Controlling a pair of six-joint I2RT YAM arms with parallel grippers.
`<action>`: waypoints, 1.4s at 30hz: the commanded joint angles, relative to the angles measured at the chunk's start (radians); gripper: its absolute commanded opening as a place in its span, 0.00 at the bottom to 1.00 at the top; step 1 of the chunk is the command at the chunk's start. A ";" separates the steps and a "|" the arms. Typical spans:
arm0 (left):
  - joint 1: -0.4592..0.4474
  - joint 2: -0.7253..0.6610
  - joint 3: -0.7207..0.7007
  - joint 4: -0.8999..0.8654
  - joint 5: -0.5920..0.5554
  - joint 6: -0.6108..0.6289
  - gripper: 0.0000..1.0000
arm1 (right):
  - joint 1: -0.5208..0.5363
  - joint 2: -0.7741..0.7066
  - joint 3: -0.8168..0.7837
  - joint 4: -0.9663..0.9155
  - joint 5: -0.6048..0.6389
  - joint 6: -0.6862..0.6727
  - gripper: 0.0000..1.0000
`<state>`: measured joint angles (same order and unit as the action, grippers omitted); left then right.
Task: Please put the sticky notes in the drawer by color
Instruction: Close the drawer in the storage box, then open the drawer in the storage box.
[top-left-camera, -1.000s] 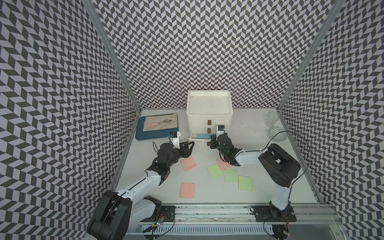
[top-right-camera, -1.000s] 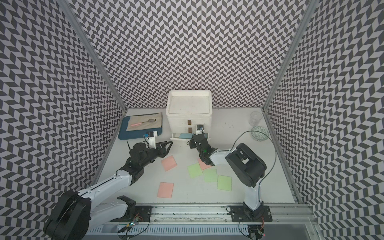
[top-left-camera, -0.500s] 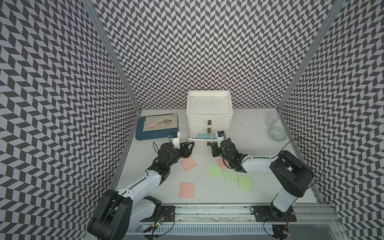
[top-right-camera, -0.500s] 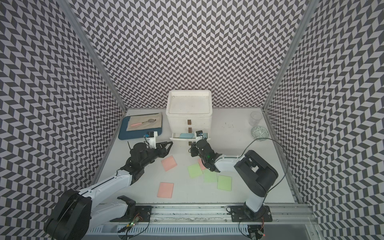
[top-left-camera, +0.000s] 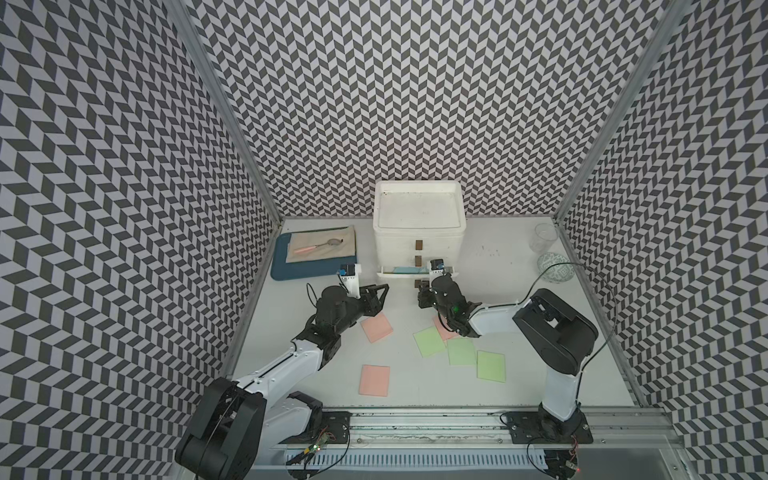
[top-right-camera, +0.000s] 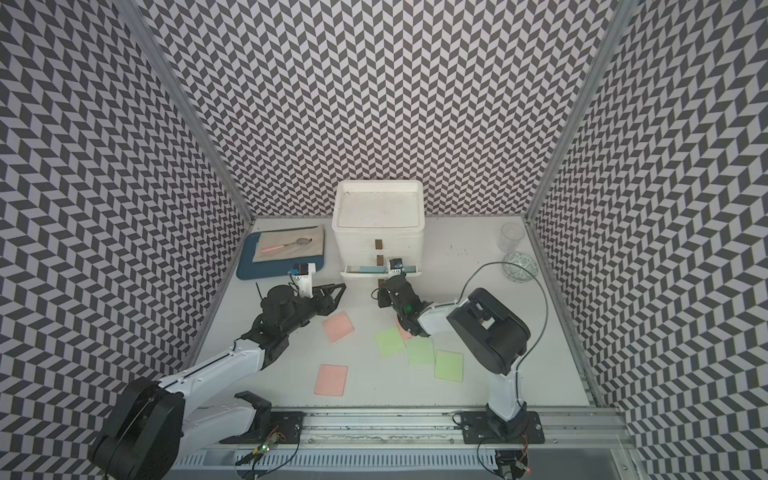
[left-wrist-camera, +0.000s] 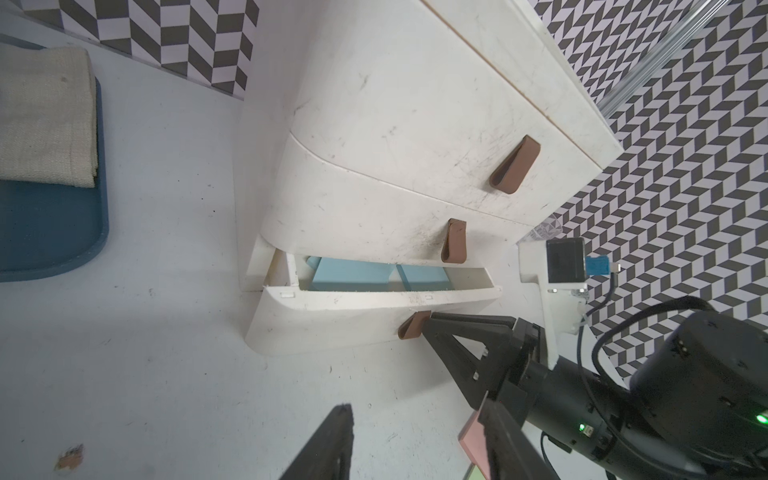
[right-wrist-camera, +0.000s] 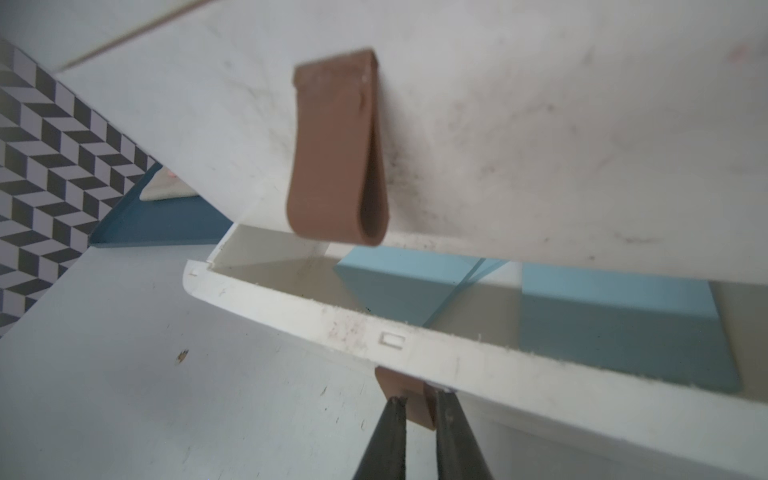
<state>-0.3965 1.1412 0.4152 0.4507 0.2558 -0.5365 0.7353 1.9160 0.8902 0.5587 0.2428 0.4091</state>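
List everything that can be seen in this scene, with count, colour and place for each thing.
drawer unit: one, white, against the back wall, bottom drawer partly open
handles: three, brown, one per drawer front
blue sticky notes: count unclear, light blue, inside the open drawer
pink sticky notes: three, salmon, on the table, one partly under the right arm
green sticky notes: three, light green, on the table
tray: one, dark blue, beside the drawer unit
cloth: one, beige, on the tray
spoon: one, pink handle, on the cloth
glass: one, clear, far right corner
bowl: one, green-patterned, before the glass
left gripper: black, open, empty, above the table
right gripper: black, shut on the bottom handle
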 joint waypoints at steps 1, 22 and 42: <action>0.004 0.006 0.000 0.004 -0.005 0.018 0.54 | -0.016 0.038 0.033 0.098 0.072 0.012 0.18; 0.006 0.022 0.007 0.007 -0.001 0.012 0.54 | -0.027 -0.078 -0.118 0.298 -0.049 0.052 0.36; 0.050 0.069 0.013 0.037 0.099 -0.033 0.54 | -0.091 -0.056 -0.024 0.343 -0.353 0.421 0.55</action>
<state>-0.3588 1.2026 0.4156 0.4557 0.3218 -0.5587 0.6689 1.8309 0.8501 0.8207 -0.0681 0.7330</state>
